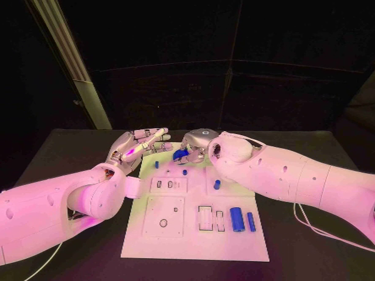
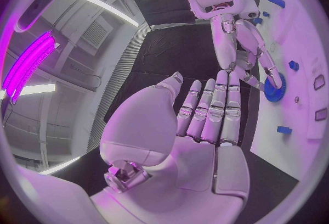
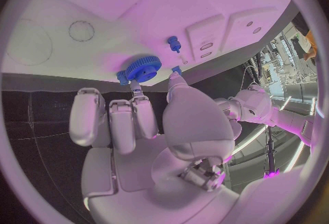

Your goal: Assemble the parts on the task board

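The black table (image 1: pixel 323 146) carried the white rectangular task board (image 1: pixel 196 234) at its middle, with both white arms reaching over the board's far end. The left hand (image 1: pixel 137 146) hovered at the board's far left corner with its silver fingers (image 2: pixel 213 108) straight, slightly spread and holding nothing. The right hand (image 1: pixel 200 146) was poised at the far edge of the board, its fingertips (image 3: pixel 137 88) touching a blue toothed gear (image 3: pixel 142 67) close to that edge; whether the gear was actually pinched could not be told. A large blue cylinder (image 1: pixel 235 218) and a thinner blue rod (image 1: pixel 251 221) lay side by side on the near right part of the board, just beside rectangular recesses (image 1: pixel 205 218). A short blue pin (image 1: pixel 217 184) lay nearer the middle, and two small blue pegs (image 1: pixel 185 172) stood toward the far end, close to the gear.
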